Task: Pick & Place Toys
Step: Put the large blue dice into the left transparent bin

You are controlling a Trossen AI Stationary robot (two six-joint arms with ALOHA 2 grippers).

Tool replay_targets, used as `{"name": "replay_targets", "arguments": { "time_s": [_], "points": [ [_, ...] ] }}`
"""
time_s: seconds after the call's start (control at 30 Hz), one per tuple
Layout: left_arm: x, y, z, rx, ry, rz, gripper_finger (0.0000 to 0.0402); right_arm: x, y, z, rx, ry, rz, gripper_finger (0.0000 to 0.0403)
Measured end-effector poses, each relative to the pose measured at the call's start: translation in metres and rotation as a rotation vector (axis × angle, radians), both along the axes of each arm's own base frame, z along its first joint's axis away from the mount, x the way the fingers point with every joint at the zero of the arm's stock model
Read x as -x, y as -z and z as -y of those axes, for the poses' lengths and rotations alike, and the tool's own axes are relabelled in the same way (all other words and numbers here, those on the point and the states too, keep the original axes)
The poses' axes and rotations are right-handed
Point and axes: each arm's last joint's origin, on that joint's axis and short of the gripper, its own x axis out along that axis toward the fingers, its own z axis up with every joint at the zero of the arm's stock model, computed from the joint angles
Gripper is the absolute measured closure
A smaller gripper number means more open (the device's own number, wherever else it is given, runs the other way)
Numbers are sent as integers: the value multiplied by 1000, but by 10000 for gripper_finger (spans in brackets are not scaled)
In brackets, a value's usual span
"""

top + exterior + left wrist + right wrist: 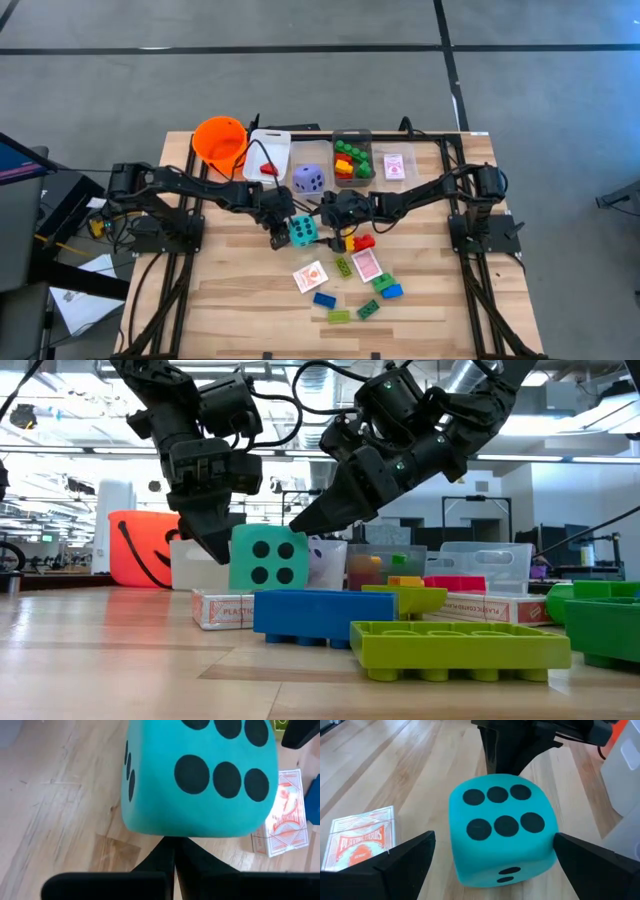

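The teal die point(302, 231) was held up off the counter point(240, 300) by my left fingers, its six-spot face turned up. My right fingers point(490, 857) stood spread wide, one on each side of the die, not touching it. My left fingers point(174, 870) were pressed together on the die's edge, on the side away from my right fingers.

Just beyond the die from my left fingers lay a red-backed card pack point(285, 815), and a second pack point(366, 265) lay a little farther out. Close under my right fingers lay a red brick point(362, 241) and a yellow brick point(338, 243), partly covered by the wrist. Farther out, green bricks point(368, 309) and blue bricks point(324, 299) were scattered, one green brick touching a blue one.

Behind both sets of fingers, along the back edge, stood an orange bucket point(220, 140), then a row of clear bins point(268, 150); one held the purple die point(309, 179), one a heap of mixed bricks point(350, 160), one another card pack point(396, 166). A small red piece point(268, 169) lay in the first bin, too small to identify.

From counter level, a blue brick and a lime brick point(455, 645) blocked much of the ground beneath my fingers.
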Motion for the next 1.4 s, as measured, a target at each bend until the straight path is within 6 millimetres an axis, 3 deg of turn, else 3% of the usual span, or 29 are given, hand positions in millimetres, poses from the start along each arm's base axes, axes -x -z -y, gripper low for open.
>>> {"name": "replay_targets", "arguments": {
  "time_s": [0.63, 0.97, 1.4],
  "points": [
    [0, 0, 0, -13, 21, 8, 402, 1, 1, 1, 6, 7, -12, 3],
    [0, 0, 0, -28, 48, 9, 402, 1, 2, 7, 65, 119, -29, 3],
    [-7, -4, 0, -54, 75, 98, 402, 1, 2, 3, 34, 15, -25, 3]
  ]
}}
